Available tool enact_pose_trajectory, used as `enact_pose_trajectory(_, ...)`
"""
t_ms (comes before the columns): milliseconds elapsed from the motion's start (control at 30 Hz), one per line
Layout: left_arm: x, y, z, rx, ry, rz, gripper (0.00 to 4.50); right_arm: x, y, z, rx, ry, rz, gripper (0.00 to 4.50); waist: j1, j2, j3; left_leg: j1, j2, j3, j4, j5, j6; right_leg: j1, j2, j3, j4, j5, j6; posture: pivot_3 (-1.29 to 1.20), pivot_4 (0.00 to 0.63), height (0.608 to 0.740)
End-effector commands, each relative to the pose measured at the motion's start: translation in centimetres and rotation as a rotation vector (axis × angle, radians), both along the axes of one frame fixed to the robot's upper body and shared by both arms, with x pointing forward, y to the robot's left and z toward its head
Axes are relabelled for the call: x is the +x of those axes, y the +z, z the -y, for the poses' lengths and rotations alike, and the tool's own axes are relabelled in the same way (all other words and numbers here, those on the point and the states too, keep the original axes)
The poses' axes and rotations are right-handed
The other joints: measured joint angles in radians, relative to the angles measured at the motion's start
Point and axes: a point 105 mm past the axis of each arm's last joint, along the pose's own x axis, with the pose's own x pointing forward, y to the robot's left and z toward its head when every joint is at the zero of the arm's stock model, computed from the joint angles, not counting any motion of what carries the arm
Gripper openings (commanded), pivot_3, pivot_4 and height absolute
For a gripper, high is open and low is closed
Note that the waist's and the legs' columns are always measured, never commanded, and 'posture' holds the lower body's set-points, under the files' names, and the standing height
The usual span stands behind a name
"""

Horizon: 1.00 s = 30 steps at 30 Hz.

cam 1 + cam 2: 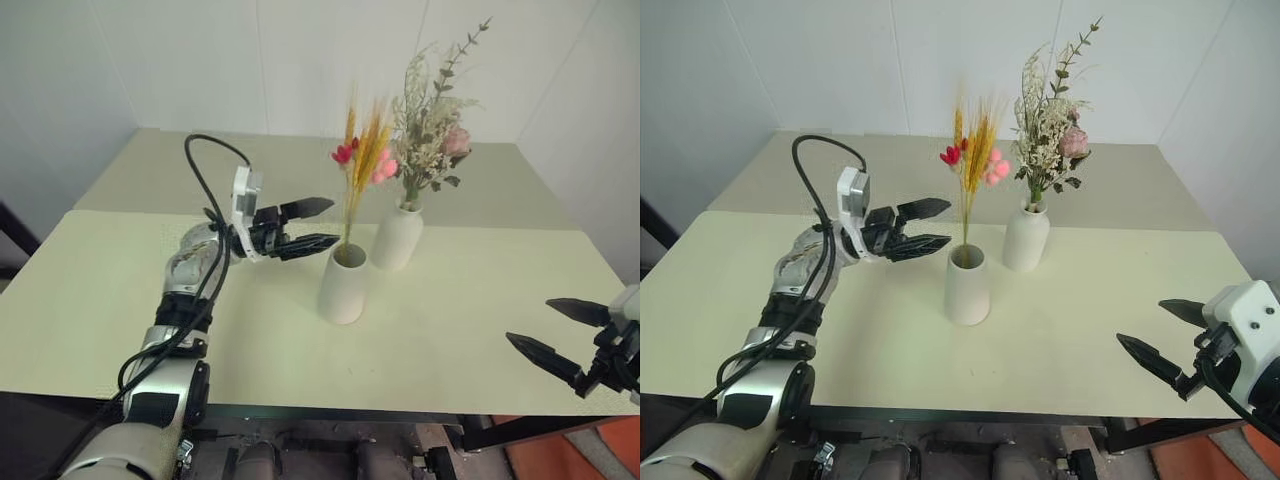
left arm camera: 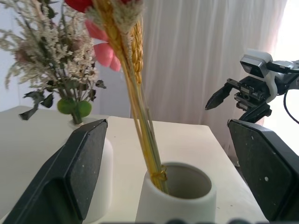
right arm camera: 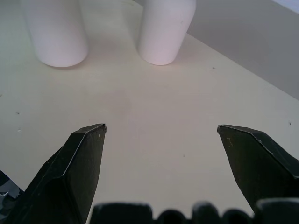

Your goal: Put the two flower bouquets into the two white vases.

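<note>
White walls closed off the back of the room, and a pale green table (image 1: 110, 300) carried everything of the task near its middle. On it the wide-mouthed vase (image 1: 342, 285) stood with the slim wheat bouquet (image 1: 362, 165) already rising from its mouth, the stems leaning against the rim rather than standing straight. At about one o'clock from it, just beside but apart, the narrow-necked vase (image 1: 397, 237) held the bushier rose bouquet (image 1: 432, 135). Judged from how things lay, both bouquets were in both vases, so the task looked as good as done, with perhaps only the arms left to draw clear. The left pincer (image 1: 300, 225) hovered at nine o'clock of the wide vase, level with its rim and the lower stems, its fingers (image 1: 310, 207) spread and pinching nothing. The right pincer (image 1: 565, 340) hung well apart at about four o'clock, over the table's near edge, likewise spread wide and empty. No brand, label or readable writing could be made out on the vases, the table or the pincers.
</note>
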Motion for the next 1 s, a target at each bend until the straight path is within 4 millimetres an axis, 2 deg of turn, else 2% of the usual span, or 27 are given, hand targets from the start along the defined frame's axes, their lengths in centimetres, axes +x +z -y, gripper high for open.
enact_pose_trajectory(33,-1.3,2.6,-3.3,-0.072,0.053,0.079,4.48,0.2,0.9,0.4,-0.026,-0.003,0.043,4.50,-0.006,0.000,0.000,0.000,0.000,0.000,0.000,0.000,0.000,0.000,0.000,0.000,0.000,0.000,0.000,0.00,0.150,0.740)
enact_pose_trajectory(133,-1.9,2.6,-6.1,-0.031,0.170,0.101,4.48,0.6,1.0,0.6,-0.017,0.000,0.039,4.50,-0.009,0.000,0.000,0.000,0.001,0.000,0.000,0.000,0.000,0.000,0.000,0.000,0.001,0.000,0.001,0.00,0.150,0.740)
enact_pose_trajectory(233,-3.7,2.8,-9.5,0.031,0.268,0.127,4.48,1.3,1.2,1.1,-0.027,-0.001,0.049,4.50,-0.020,0.001,0.000,0.002,0.001,0.000,0.000,0.000,0.000,0.001,0.000,0.000,0.001,0.000,0.000,0.00,0.150,0.740)
enact_pose_trajectory(433,-6.5,4.1,-12.6,0.088,0.394,0.156,4.48,2.6,1.3,1.8,-0.082,0.004,0.098,4.50,-0.016,0.000,0.000,0.001,0.001,0.000,0.000,0.000,0.000,0.001,-0.001,-0.002,0.001,-0.001,-0.001,0.00,0.150,0.740)
enact_pose_trajectory(667,-8.1,4.0,-13.0,0.141,0.449,0.166,4.48,4.0,2.0,1.8,-0.073,0.027,0.133,4.50,-0.015,0.000,0.000,0.001,0.001,0.001,0.000,0.000,0.000,0.000,-0.001,-0.002,0.001,-0.001,-0.002,0.00,0.150,0.740)
enact_pose_trajectory(867,-7.6,3.6,-12.8,0.190,0.492,0.181,4.48,4.0,4.0,1.3,0.005,0.067,0.168,4.50,-0.017,0.000,0.000,0.001,0.002,0.001,0.000,0.000,0.000,0.000,-0.001,-0.002,0.001,-0.001,-0.002,0.00,0.150,0.740)
enact_pose_trajectory(1000,-6.4,4.0,-12.5,0.161,0.527,0.183,4.48,4.1,3.6,1.9,0.073,0.062,0.135,4.50,-0.015,0.000,0.000,0.000,0.001,0.001,0.000,0.000,0.000,0.000,-0.001,-0.002,0.000,-0.002,-0.002,0.00,0.150,0.740)
